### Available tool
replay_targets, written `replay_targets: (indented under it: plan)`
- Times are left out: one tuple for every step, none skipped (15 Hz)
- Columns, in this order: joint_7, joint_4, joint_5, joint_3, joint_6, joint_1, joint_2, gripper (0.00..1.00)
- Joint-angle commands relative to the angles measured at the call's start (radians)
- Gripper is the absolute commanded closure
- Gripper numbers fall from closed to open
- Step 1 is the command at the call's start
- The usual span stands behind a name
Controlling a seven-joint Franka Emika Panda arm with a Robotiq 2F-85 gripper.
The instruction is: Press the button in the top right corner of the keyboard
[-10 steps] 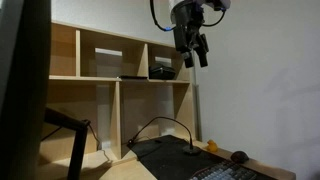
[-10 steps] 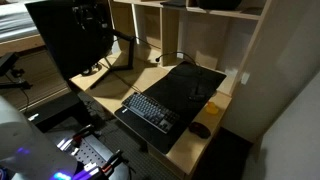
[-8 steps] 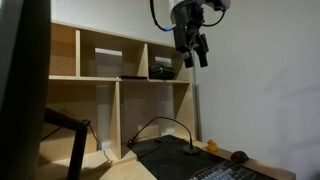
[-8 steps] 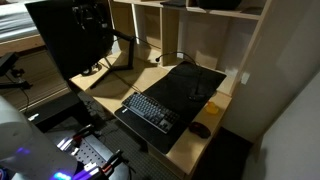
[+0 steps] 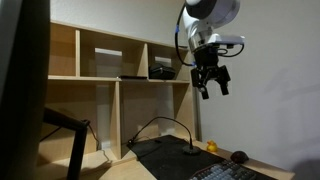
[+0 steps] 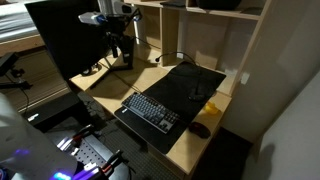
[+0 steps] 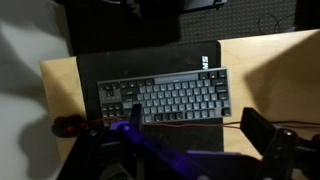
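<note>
The keyboard [image 6: 152, 110] is flat and dark grey with rows of mostly light grey-blue keys. It lies on the near end of a black desk mat [image 6: 190, 80] on the wooden desk. It also shows in the wrist view [image 7: 165, 97] and at the bottom edge of an exterior view [image 5: 225, 172]. My gripper [image 5: 212, 82] hangs high above the desk, well clear of the keyboard, open and empty. It shows in both exterior views [image 6: 123, 50]. In the wrist view its two fingers [image 7: 185, 140] stand wide apart below the keyboard.
A dark mouse [image 6: 201, 129] lies on the desk beside the keyboard. A wooden shelf unit [image 5: 120, 90] stands behind the desk. A large dark monitor [image 6: 65, 40] stands at one side. A cable [image 5: 160, 125] arcs over the mat, and a small yellow object [image 5: 211, 147] sits near the wall.
My arm has moved down and sideways, away from the shelf top. It has come further into view. The keyboard and mouse have not moved.
</note>
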Motion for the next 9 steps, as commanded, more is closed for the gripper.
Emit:
replay_targets:
  plan:
    - [-0.002,-0.005,0.002,-0.011,0.005,-0.016,0.004,0.00]
    - [-0.002,-0.007,0.003,-0.016,0.006,-0.020,0.005,0.00]
    - [0.001,-0.007,0.004,-0.014,0.006,-0.019,0.003,0.00]
    - [0.032,0.002,-0.004,-0.009,0.007,-0.026,0.033,0.00]
    - [0.074,0.037,0.011,-0.036,0.038,-0.056,0.124,0.00]
    - [0.111,0.039,0.000,-0.051,0.079,-0.076,0.162,0.00]
    - [0.133,0.047,0.002,-0.071,0.114,-0.093,0.193,0.00]
    - [0.157,0.059,0.008,-0.091,0.155,-0.110,0.232,0.00]
    - [0.174,0.083,0.015,-0.114,0.194,-0.127,0.282,0.00]
